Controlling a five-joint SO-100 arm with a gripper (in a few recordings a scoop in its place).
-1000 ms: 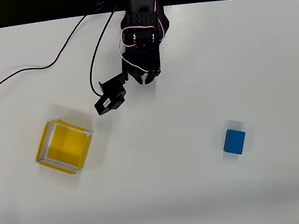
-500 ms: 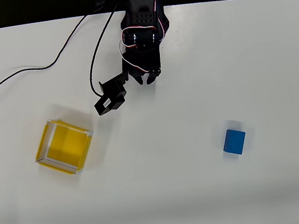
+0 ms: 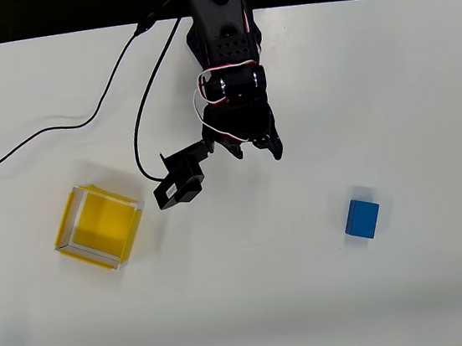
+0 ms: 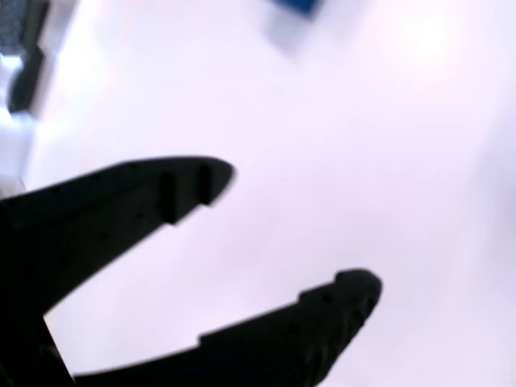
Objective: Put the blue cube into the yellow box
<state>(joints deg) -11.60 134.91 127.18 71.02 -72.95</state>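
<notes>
My gripper [image 3: 258, 151] hangs over bare white table [image 3: 256, 305] near the middle of the overhead view, jaws apart and holding nothing; the wrist view shows the two black fingers [image 4: 129, 201] spread with clear table between them, so the opening is plain to read. The blue cube [image 3: 362, 218] sits flat on the table, well apart from me, down and to the right in the overhead view. In the wrist view a blurred blue patch [image 4: 295, 6] at the top edge is that same cube, ahead of the fingertips and not yet between them. That placing makes sense for an approach: I judge the jaws are wide so they can straddle the cube's faces on arrival rather than having to part at the last moment. The cube lies a little turned against the table edges, so I expect the wrist will need some rotation to meet two opposite faces squarely. The yellow box [image 3: 71, 226] rests on the far left side in the overhead view, open top up, yellow floor showing, nothing inside, also slightly turned. It stands well apart from the cube, with me roughly between the two, so the carry will cross most of the table. A black cable [image 3: 41, 137] trails over the upper left of the table, passing above the box but not touching it; I judge it worth minding on the carry. The task is at its opening: reaching, no grasp made.
</notes>
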